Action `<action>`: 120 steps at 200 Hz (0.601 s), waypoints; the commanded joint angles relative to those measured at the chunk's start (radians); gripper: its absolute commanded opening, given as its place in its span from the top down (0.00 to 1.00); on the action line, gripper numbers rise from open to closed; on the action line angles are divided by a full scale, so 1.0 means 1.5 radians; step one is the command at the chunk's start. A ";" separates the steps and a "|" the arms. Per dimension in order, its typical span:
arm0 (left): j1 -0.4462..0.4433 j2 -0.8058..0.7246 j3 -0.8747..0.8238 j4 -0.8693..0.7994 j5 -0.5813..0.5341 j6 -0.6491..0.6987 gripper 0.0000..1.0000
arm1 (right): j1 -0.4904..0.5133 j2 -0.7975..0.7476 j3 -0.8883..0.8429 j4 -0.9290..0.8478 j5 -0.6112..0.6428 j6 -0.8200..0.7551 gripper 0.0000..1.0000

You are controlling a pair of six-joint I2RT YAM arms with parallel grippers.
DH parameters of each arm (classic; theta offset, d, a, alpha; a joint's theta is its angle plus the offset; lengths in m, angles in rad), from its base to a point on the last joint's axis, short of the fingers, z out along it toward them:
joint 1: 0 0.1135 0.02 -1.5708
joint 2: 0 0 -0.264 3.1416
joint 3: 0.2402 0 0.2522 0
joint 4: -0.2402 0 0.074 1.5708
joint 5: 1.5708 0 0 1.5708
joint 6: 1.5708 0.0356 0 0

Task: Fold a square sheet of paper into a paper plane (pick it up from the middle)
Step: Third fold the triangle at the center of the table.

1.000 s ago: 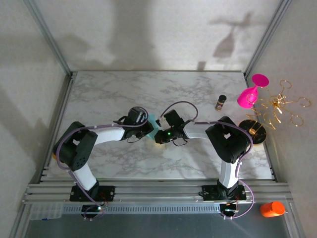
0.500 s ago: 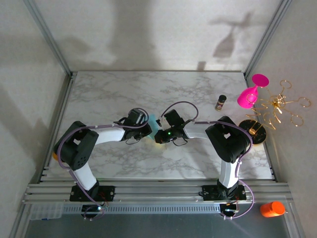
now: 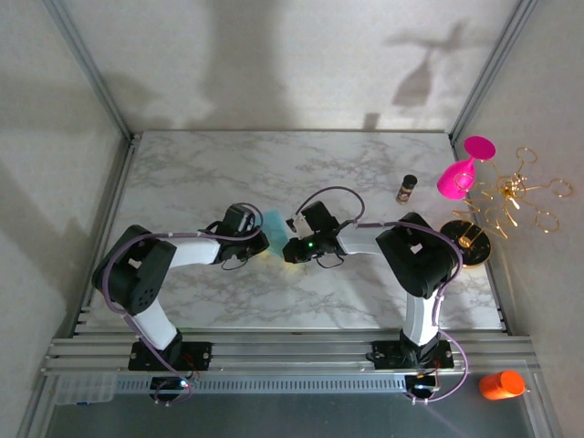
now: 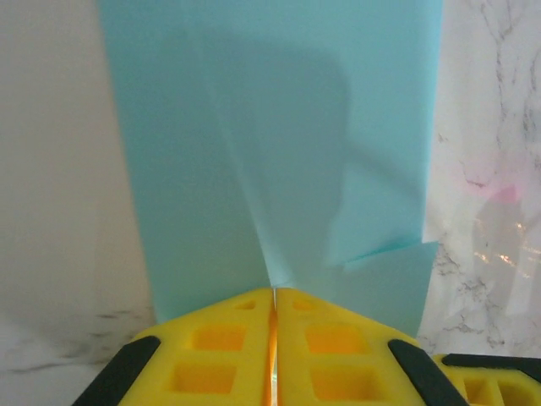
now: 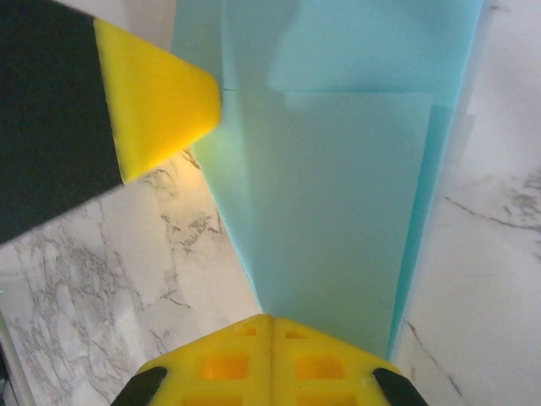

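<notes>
While the left fingers (image 4: 211,338) were sweeping nearly shut over one edge of the part-folded teal paper (image 4: 270,127), held over the bench (image 3: 182,173), the right fingers (image 5: 211,364) were pinched shut on its opposite edge (layers overlapped there), all well left of the pink goblet (image 3: 456,176). Creasing cleanly probably called for even tension, aligned edges, no twist in the sheet.

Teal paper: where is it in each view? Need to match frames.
Top external: teal paper mid-table, near frame centre.
Left wrist: paper upper centre, brushed at its bottom edge by the left gripper.
Right wrist: paper centre to upper right, pinched by the right gripper.
Shared landmark: white marble tabletop around it.
</notes>
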 commanded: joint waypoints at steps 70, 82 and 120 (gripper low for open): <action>0.059 -0.104 0.031 -0.085 -0.052 0.036 0.90 | 0.001 0.048 -0.021 -0.101 0.043 0.010 0.95; 0.039 -0.115 0.025 -0.063 -0.044 0.015 0.90 | 0.001 0.049 -0.021 -0.099 0.039 0.012 0.95; -0.036 -0.092 0.011 0.016 -0.018 -0.051 0.90 | 0.001 0.052 -0.020 -0.100 0.037 0.013 0.95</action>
